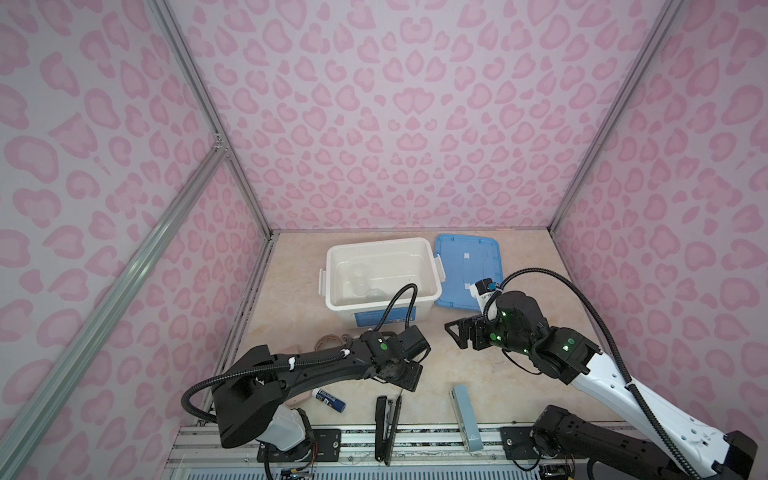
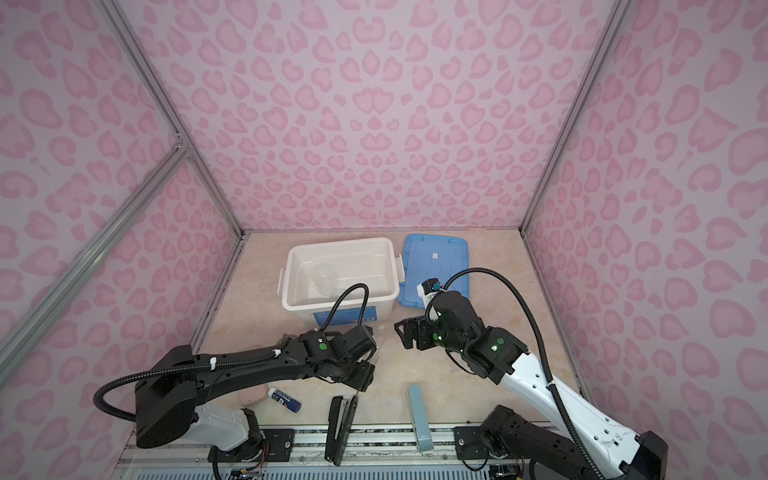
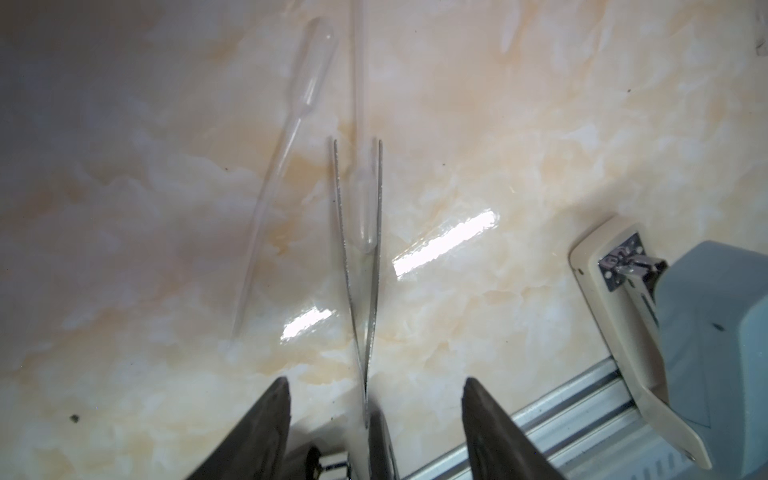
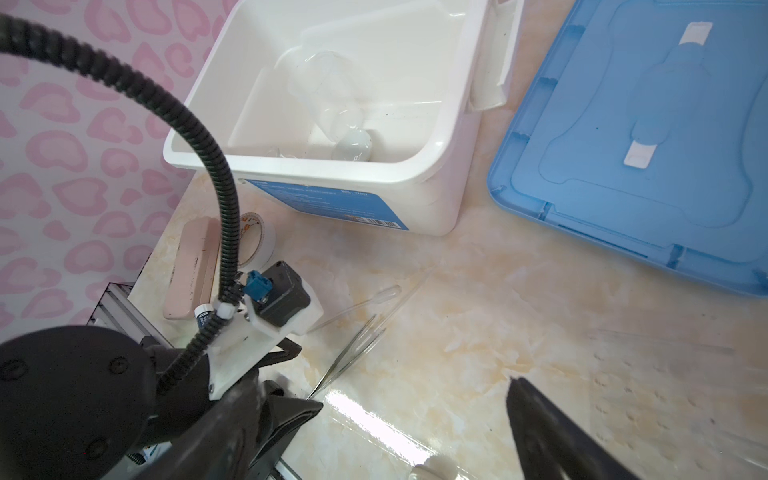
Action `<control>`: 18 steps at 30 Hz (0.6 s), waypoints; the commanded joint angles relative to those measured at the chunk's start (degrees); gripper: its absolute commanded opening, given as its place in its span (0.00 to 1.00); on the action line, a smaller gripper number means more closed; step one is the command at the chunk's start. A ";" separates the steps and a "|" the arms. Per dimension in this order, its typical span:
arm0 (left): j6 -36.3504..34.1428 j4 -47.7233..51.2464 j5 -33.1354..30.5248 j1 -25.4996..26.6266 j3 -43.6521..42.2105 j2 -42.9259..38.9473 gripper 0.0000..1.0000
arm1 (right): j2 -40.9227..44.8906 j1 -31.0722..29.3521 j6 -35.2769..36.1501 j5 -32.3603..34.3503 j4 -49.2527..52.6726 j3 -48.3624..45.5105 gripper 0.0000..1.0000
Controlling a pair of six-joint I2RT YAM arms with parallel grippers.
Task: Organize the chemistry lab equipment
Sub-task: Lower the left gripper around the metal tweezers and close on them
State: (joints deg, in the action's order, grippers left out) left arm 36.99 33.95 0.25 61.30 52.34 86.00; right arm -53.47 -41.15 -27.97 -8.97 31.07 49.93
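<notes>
White plastic marks the goal. In both top views the open bin [image 1: 353,308] stands at the back of the table with its blue lid [image 1: 453,270] flat beside it. A clear beaker [image 1: 358,277] already sits inside, so I judge the sorting partly done. The left claw [image 1: 411,374] is low over the table in front of the bin. The right claw [image 1: 459,334] hangs near it, spread wide and empty. The black stapler [image 1: 384,432], pale-blue stapler [image 1: 465,415] and glue stick [image 1: 328,400] lie along the near edge and are not lab gear.

In the left wrist view, the left claw's fingers stand well apart. Metal tweezers [image 3: 363,365] run out between them and touch neither finger where it shows, so the claw is released, not clenched. What bears the tweezers' joined end I cannot tell. The tweezer tips straddle the bulb of a dropper [image 3: 365,208] on the table. A second dropper [image 3: 291,137] lies just beside it.

In the right wrist view, the bin holds the beaker and a round clear piece [image 4: 353,145]. Both droppers lie outside it. A blurred, dotted clear piece [image 4: 623,395], perhaps the rack, also waits on the table.
</notes>
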 commanded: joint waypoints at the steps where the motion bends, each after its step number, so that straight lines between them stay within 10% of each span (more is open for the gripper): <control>1: 1.01 -2.58 -0.43 0.68 0.04 1.94 0.64 | -0.24 -0.08 -0.58 0.89 -1.58 -0.67 0.94; 18: 1.24 -3.72 -2.05 1.46 0.66 8.99 0.43 | -2.91 -2.23 0.87 -1.41 -2.30 -1.22 0.95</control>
State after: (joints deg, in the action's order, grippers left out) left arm 37.89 30.79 -0.56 62.74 52.49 94.30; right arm -56.25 -43.13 -28.05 -9.52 28.71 49.34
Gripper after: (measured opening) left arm 0.443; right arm 0.948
